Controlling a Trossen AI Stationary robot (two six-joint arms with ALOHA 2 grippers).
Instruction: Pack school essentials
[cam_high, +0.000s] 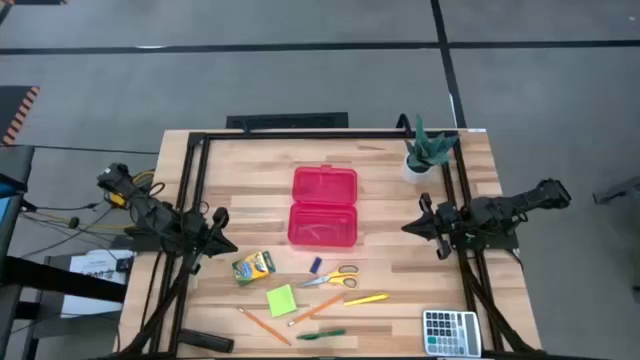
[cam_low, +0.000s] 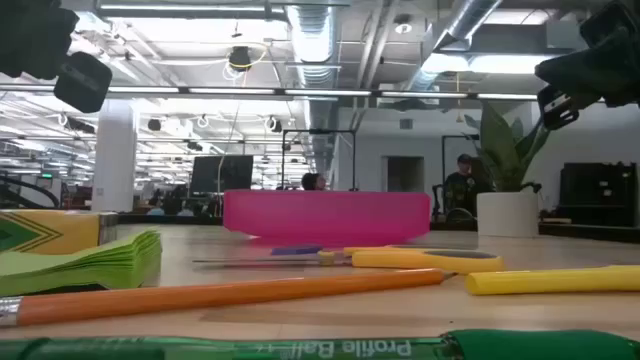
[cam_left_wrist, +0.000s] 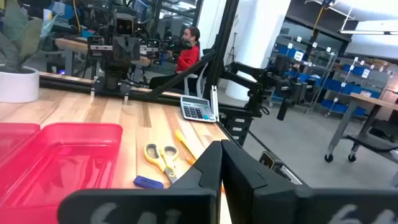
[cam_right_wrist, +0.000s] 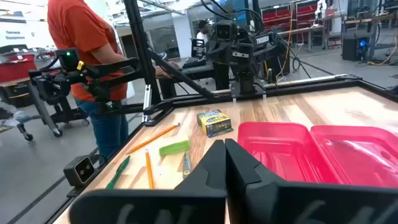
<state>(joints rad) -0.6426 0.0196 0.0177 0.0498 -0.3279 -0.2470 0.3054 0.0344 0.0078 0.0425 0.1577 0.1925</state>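
An open pink case (cam_high: 324, 207) lies in the middle of the table. Toward the near edge lie the school essentials: a crayon box (cam_high: 254, 266), a lime sticky-note pad (cam_high: 282, 300), scissors (cam_high: 335, 278), a small blue eraser (cam_high: 316, 265), two orange pencils (cam_high: 315, 308), a yellow pen (cam_high: 365, 298) and a green pen (cam_high: 320, 334). My left gripper (cam_high: 228, 245) hovers shut at the table's left side, left of the case. At the right side my right gripper (cam_high: 408, 228) is also shut. Neither holds anything, as both wrist views (cam_left_wrist: 221, 163) (cam_right_wrist: 224, 162) show.
A grey calculator (cam_high: 450, 332) sits at the near right corner and a potted plant (cam_high: 428, 150) at the far right corner. A black frame (cam_high: 300, 135) runs around the table. A person in an orange shirt (cam_right_wrist: 87, 50) stands beyond the table's near edge.
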